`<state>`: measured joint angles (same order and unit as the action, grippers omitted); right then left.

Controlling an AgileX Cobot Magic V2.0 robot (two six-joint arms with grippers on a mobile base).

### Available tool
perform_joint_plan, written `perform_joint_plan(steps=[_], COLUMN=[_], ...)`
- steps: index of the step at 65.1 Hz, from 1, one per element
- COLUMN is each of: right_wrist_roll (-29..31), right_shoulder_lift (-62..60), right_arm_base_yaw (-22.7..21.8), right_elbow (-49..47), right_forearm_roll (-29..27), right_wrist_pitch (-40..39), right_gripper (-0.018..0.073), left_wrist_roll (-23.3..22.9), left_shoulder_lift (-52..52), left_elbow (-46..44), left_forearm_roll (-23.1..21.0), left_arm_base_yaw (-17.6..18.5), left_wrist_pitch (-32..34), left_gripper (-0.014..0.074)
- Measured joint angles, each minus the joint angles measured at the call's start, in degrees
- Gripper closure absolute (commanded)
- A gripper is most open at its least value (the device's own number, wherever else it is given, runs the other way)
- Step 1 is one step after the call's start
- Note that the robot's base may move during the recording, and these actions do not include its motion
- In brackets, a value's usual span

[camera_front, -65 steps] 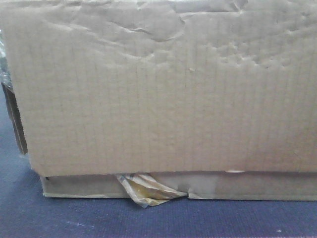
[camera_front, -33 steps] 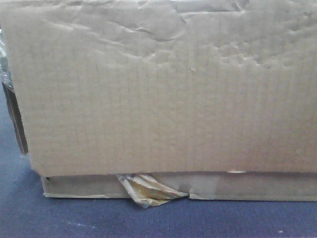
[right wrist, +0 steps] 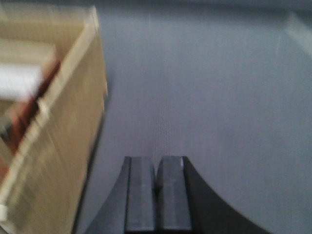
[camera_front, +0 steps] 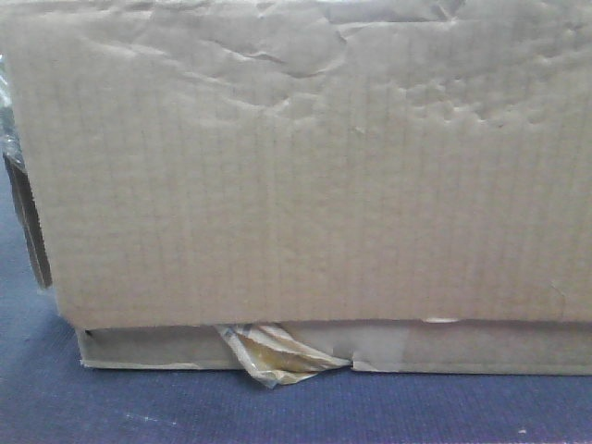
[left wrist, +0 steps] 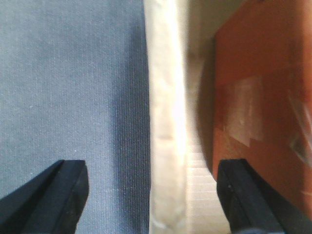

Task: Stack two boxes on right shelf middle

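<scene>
I see my left gripper (left wrist: 153, 170), matte black blocky fingers (left wrist: 66, 187), squared tips, my right gripper (right wrist: 157, 168), dark grey flat pads (right wrist: 141, 195), curved black base

My front camera sits low and level, so near the large creased brown cardboard box (camera_front: 305, 176) that its face fills nearly everything. Only the flatter brown cardboard box (camera_front: 462, 347) beneath it and a strip of dark blue-grey carpet (camera_front: 277, 412) show below. The left wrist camera looks steeply down between the wide-spread left gripper (left wrist: 153, 173), close over a pale cardboard edge (left wrist: 165, 122). The right wrist camera looks down past the pinched-together right gripper (right wrist: 157, 180). All three views share carpet and cardboard.
</scene>
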<state>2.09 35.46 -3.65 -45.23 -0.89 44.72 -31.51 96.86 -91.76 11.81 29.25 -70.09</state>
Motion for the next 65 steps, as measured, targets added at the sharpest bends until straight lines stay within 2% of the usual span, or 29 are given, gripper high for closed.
perform_joint_plan(steps=[3, 8, 29, 38, 44, 49, 55, 60, 65], right_wrist_roll=[0.0, 0.0, 0.0, -3.0, -7.8, -13.1, -16.5, -17.7, -18.1], right_shoulder_lift=[6.1, 11.8, 28.0, 32.7, 36.5, 39.7, 42.6, 44.7, 46.3], right_arm_base_yaw=[0.0, 0.0, 0.0, 0.4, 2.6, 6.8, 11.5, 14.8, 16.0], right_elbow=[-3.8, -7.8, -20.8, -26.8, -32.2, -36.6, -40.6, -44.7, -47.5], right_forearm_roll=[0.0, 0.0, -1.1, -2.6, -1.2, 4.1, 8.0, 8.0, 7.1], right_wrist_pitch=[5.4, 8.9, 12.1, 15.3, 20.0, 23.4, 24.8, 25.0, 25.0], right_gripper=[0.0720, 0.0720, 0.0720, 0.0704, 0.0699, 0.0700, 0.0700, 0.0700, 0.0671], left_wrist_roll=[0.0, 0.0, 0.0, 0.0, 0.0, 0.0, 0.0, 0.0, 0.0], left_shoulder_lift=[0.0, 0.0, 0.0, 0.0, 0.0, 0.0, 0.0, 0.0, 0.0], left_elbow=[0.0, 0.0, 0.0, 0.0, 0.0, 0.0, -0.1, -0.1, -0.1], left_forearm_roll=[0.0, 0.0, 0.0, 0.0, 0.0, 0.0, 0.0, 0.0, 0.0], left_arm_base_yaw=[0.0, 0.0, 0.0, 0.0, 0.0, 0.0, 0.0, 0.0, 0.0], left_wrist_pitch=[0.0, 0.0, 0.0, 0.0, 0.0, 0.0, 0.0, 0.0, 0.0], left_gripper=[0.0153, 0.0153, 0.0153, 0.0153, 0.0153, 0.0153, 0.0153, 0.0153, 0.0153])
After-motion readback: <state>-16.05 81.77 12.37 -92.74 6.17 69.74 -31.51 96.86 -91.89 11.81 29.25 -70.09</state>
